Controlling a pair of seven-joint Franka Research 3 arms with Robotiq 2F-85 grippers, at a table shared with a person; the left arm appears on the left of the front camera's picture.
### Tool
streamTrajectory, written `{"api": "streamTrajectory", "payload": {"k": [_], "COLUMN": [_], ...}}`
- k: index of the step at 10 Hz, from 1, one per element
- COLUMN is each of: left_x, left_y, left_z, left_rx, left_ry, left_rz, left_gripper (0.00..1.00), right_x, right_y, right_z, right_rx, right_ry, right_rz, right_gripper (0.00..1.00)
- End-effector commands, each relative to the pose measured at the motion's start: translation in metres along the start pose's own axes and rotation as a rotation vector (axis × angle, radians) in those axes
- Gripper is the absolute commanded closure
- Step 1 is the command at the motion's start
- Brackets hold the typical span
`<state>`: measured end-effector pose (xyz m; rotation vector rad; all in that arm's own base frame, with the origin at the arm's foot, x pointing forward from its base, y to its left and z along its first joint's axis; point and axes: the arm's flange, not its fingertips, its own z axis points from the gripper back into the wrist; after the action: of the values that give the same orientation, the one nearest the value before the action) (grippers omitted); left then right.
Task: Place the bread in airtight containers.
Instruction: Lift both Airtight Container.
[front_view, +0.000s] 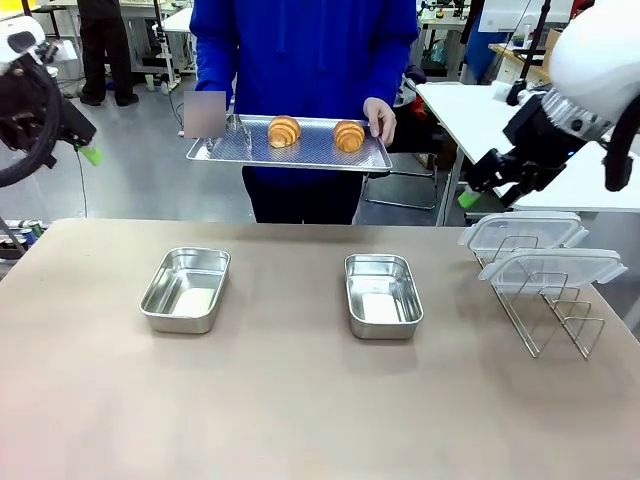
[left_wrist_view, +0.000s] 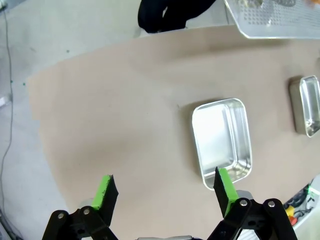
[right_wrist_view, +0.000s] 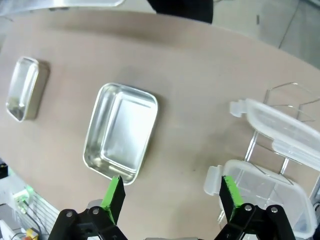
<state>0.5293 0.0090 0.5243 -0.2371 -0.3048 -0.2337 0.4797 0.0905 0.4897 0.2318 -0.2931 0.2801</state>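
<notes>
While the left croissant (front_view: 284, 131) and right croissant (front_view: 349, 136) lie on the tray (front_view: 316, 148) held at upper centre, you see the left tin (front_view: 186, 289) and right tin (front_view: 382, 295) empty at mid-frame. Left pincer (left_wrist_view: 164, 179) and right pincer (right_wrist_view: 171, 184) stand released, grasping nothing. Nothing is placed yet; everything remains.

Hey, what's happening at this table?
A person holds a perforated tray with two croissants beyond the table's far edge. Two empty steel tins sit on the table, their clear lids propped on a wire rack. The left tool and right tool hang open, holding nothing.
</notes>
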Motion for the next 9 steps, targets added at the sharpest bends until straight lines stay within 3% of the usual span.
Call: {"api": "streamTrajectory", "payload": {"k": [1,2,9], "left_x": [-0.005,-0.003,-0.005], "left_y": [-0.017,-0.023,-0.048], "left_z": [-0.028,-0.043,-0.142], "left_rx": [0.046,0.046,0.08], "left_ry": [0.045,0.073,0.174], "left_rz": [0.034,0.039,0.12], "left_gripper": [0.0,0.0,0.0], "right_x": [0.015,0.019,0.014], "right_y": [0.032,0.039,0.052], "right_z": [-0.03,-0.048,-0.125], "right_rx": [-0.107,-0.169,-0.194], "right_ry": [0.038,0.025,0.092], "right_rz": [-0.033,-0.072,-0.162], "right_gripper": [0.0,0.0,0.0]}}
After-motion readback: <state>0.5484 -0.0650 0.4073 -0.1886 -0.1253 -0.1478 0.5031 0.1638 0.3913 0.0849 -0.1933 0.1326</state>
